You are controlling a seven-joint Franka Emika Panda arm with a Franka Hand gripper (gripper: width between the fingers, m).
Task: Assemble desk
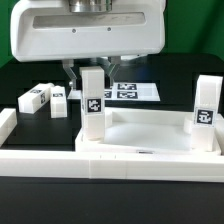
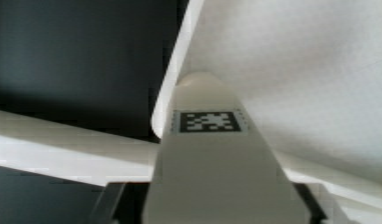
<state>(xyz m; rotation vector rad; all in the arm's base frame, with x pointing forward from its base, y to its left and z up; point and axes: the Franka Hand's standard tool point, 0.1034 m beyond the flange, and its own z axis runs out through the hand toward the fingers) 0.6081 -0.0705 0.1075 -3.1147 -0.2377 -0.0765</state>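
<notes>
- Roughly halfway, I judge: two legs stand upright at corners of the desk top (image 1: 150, 132), and two are not yet fitted.
- The gripper (image 1: 91, 72) straddles the top of the held-side leg (image 1: 92, 102), one finger on either side. The fingers pinch it.
- The far leg (image 1: 205, 108) stands well off to the exterior view's right of the gripper.
- A loose leg (image 1: 35, 98) and a second loose leg (image 1: 57, 103) lie on the table (image 1: 20, 80), below the gripper to the exterior view's left.
- Left to do: seat both loose legs. Their sockets are not visible.
</notes>
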